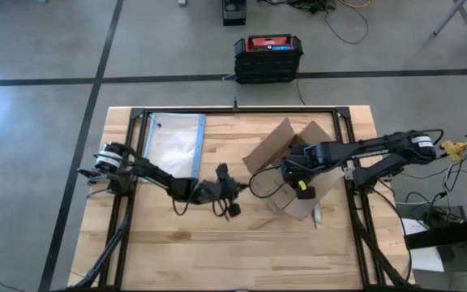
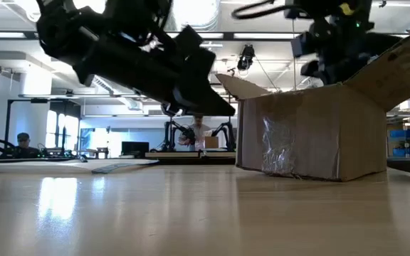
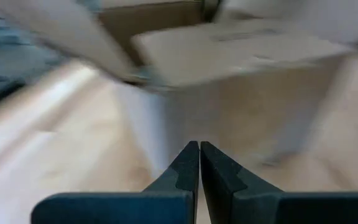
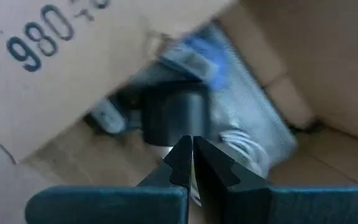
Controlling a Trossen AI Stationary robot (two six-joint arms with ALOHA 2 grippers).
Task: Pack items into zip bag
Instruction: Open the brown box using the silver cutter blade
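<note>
Only overhead, zip bag (image 1: pixel 173 139), flat, far from cardboard box (image 1: pixel 294 166)

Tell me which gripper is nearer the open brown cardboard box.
Right. The right gripper hangs over the open brown cardboard box, pointing down into it, fingers shut. The left gripper sits beside the box over bare table, short of its flap, also shut.

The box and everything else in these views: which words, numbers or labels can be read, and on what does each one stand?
"980": dark print on a box flap, right wrist view; a further mark after it is cut off by the picture's edge.
Red-topped case beyond the table: any label too small to read.
No other text shows.
</note>
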